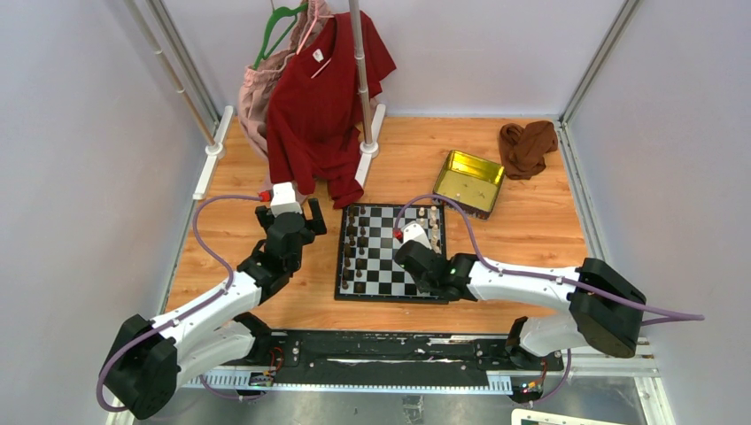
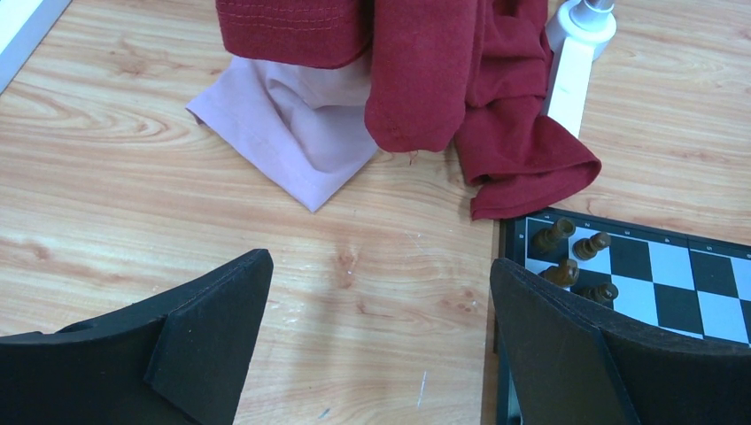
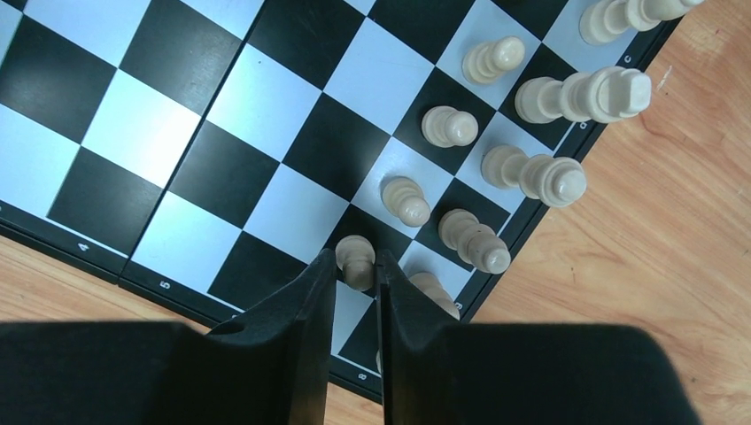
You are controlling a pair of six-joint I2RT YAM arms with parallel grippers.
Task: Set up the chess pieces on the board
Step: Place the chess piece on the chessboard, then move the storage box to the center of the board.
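Over the 3 o'clock edge of the board (image 1: 383, 266), as seen in the top view, the right end effector (image 3: 354, 260) is opening around a cream pawn (image 3: 358, 267), with a pad at each side of the piece just below its round head. Whether the pawn's base is seated on its square or lifted clear cannot be told. The other cream pieces (image 3: 496, 133) are ranged in two files along that same edge, close beside one another, while the dark pieces (image 1: 355, 241) are gathered along the 9 o'clock edge. The left end effector (image 2: 381, 305) is held wide open and empty over bare bench (image 2: 133, 221), just off the board's 9 o'clock side, with a red shirt (image 2: 460, 71) draped ahead of it at 12 o'clock. A gold tin (image 1: 469, 181) lies at 1 o'clock from the board. The pieces are judged to be very light, rigid and smooth-turned, so they are likely to topple or twist out under a skewed pinch. Each is best taken low on the neck or around the body, from straight above, with little force. Care is called for near the crowded neighbours, which could be knocked over by a passing finger.
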